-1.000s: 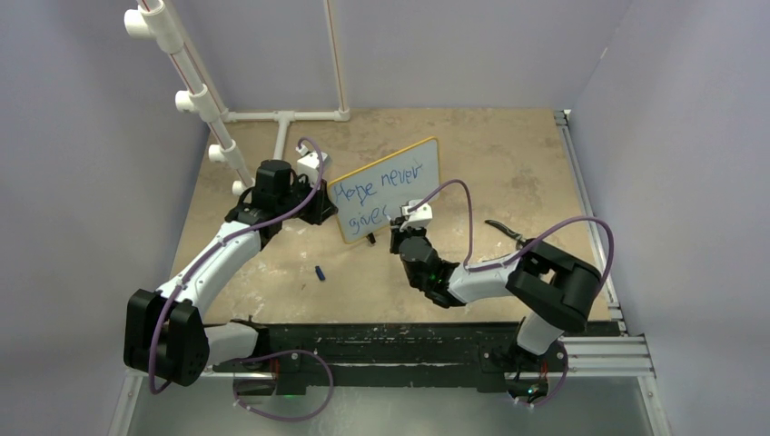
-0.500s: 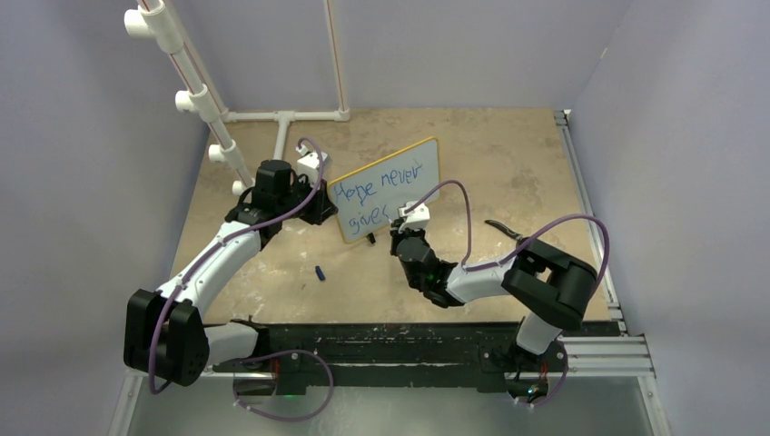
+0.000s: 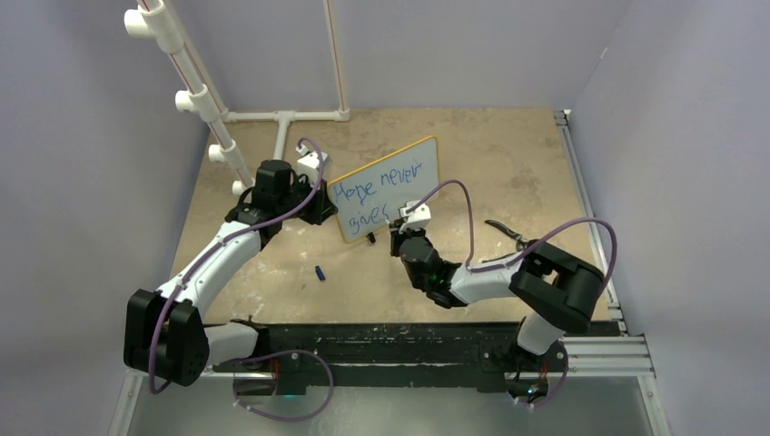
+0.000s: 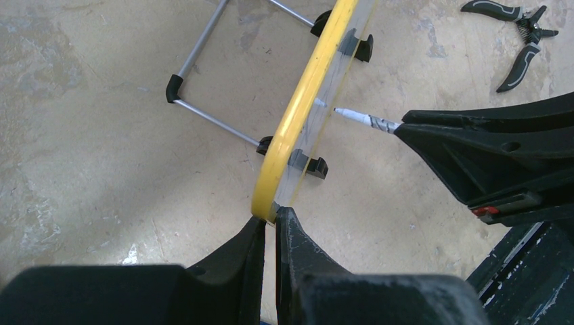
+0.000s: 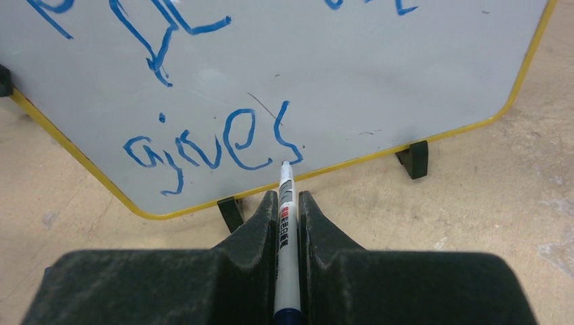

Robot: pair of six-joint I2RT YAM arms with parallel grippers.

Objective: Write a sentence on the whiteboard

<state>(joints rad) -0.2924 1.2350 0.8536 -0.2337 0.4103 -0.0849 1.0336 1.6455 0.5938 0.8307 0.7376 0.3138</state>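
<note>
The writing is partway through. The sentence (image 3: 378, 194) so far reads "Hope never" on the upper line and "gives" below it, in blue. It looks unfinished, with bare white board to the right of "gives".

The whiteboard (image 3: 386, 189) stands on its black feet in the middle of the bench (image 3: 508, 154), between the two arms.

The marker (image 5: 285, 203) points at the foot of the final "s". In the left wrist view its tip sits just off the surface, seemingly not touching. So the step in hand appears to be the lift after a finished word.

The next move probably calls for three things:
- shifting the tip rightward along the lower line,
- leaving a word gap,
- pressing lightly enough that the board does not tip back.

The right tool (image 5: 288, 198) is closed tight on the marker barrel, which runs straight out between its fingers. The left tool (image 4: 269, 222) is pinched nearly shut on the yellow frame at the board's rounded corner, bracing it. A pair of pliers (image 4: 514, 34) lies on the bench beyond the board, well apart from it.
</note>
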